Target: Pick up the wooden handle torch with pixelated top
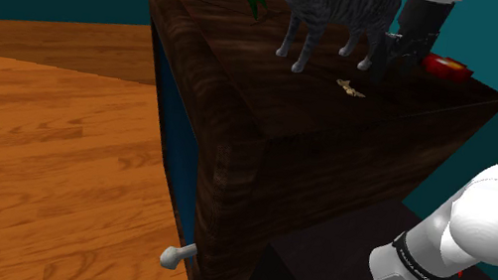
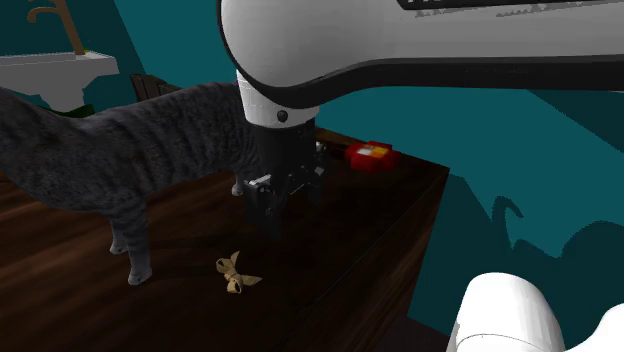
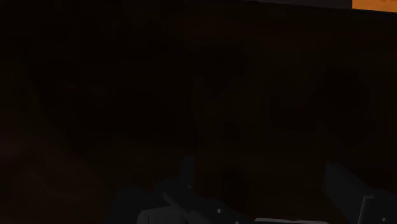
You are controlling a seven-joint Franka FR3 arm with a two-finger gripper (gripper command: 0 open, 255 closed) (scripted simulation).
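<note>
Dark wooden cabinet top (image 1: 246,78) with a grey striped cat figure (image 2: 90,150) taken as landmark. The gripper (image 2: 272,222) is shown lowered close to the top, just beside the cat's flank, between the cat and a red piece with a yellow patch (image 2: 368,155). In the wrist view its fingers (image 3: 186,181) are seen standing apart, with nothing made out between them. The torch (image 2: 236,273) is judged to be the red piece with the yellow patch, right by the gripper. Its red and yellow top can be told apart from its brown handle. Open surface is left around the torch on the edge side. The cat's legs are judged the closest obstacle to a lateral approach.
</note>
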